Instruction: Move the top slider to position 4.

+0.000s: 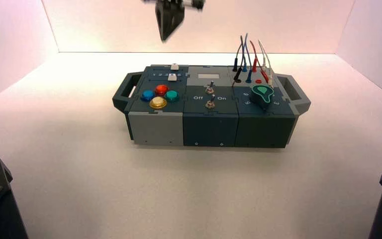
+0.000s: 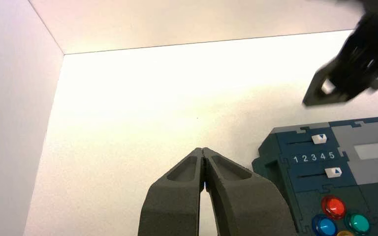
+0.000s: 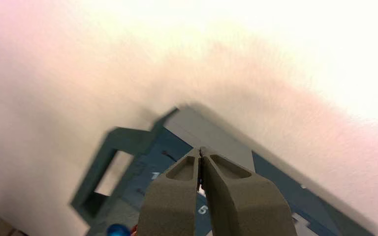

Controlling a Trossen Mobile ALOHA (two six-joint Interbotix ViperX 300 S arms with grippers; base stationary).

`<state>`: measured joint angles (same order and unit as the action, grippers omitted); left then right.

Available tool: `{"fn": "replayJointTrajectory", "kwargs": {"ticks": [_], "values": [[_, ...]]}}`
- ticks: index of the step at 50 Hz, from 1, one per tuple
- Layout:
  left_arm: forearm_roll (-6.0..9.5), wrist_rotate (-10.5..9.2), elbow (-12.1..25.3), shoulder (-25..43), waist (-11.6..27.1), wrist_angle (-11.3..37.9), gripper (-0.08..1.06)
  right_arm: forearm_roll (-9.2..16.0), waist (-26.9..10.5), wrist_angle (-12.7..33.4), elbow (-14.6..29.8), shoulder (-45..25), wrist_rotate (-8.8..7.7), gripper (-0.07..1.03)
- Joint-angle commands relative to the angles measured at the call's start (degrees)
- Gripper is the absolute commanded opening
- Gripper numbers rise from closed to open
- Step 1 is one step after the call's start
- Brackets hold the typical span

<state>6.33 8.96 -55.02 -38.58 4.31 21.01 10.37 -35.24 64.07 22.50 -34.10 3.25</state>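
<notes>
While the top slider [image 2: 319,138] sits on its dark track at the box's [image 1: 209,124] rear left corner, its white knob stands above the gap between the printed 4 [image 2: 322,157] and 5. Just in front of that row of digits lies the second slider [image 1: 172,77], and nearer still the coloured buttons [image 1: 159,96]. Above and behind the top slider hangs the right gripper [image 1: 169,20], fingers pressed together on nothing. Off the box's left end the left gripper [image 2: 203,151] is likewise closed and empty.
</notes>
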Motion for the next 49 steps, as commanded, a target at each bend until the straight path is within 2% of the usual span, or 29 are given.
{"fn": "replayJointTrajectory", "kwargs": {"ticks": [1,5,6,10,20,21,38,49], "values": [[0.00,0.09,2.0,-0.2,0.3,-0.2,-0.03,0.4,-0.2,4.4,1.7,5.0,0.53,-0.02],[-0.09,0.09,2.0,-0.2,0.3,-0.1,-0.03,0.5,-0.4,7.5,0.9,5.6,1.05,-0.02],[-0.09,0.09,2.0,-0.2,0.3,0.0,-0.03,0.5,-0.4,9.3,-0.1,5.9,1.32,-0.02],[-0.09,0.18,2.0,-0.2,0.3,0.1,-0.03,0.5,-0.4,11.2,-2.9,6.5,1.32,-0.02],[-0.18,0.26,2.0,-0.4,0.3,0.2,-0.03,0.5,-0.4,9.2,-6.9,7.0,1.05,-0.02],[-0.18,0.26,2.0,-0.4,0.3,0.2,-0.03,0.5,-0.4,8.0,-7.8,7.3,0.88,-0.02],[-0.70,0.26,1.5,-0.3,0.3,0.1,-0.03,0.4,-0.5,5.2,-9.2,8.0,-0.70,-0.02],[-0.79,0.53,1.8,0.7,0.3,0.2,-0.03,0.4,-0.6,4.4,-10.4,8.0,-0.79,-0.02]]}}
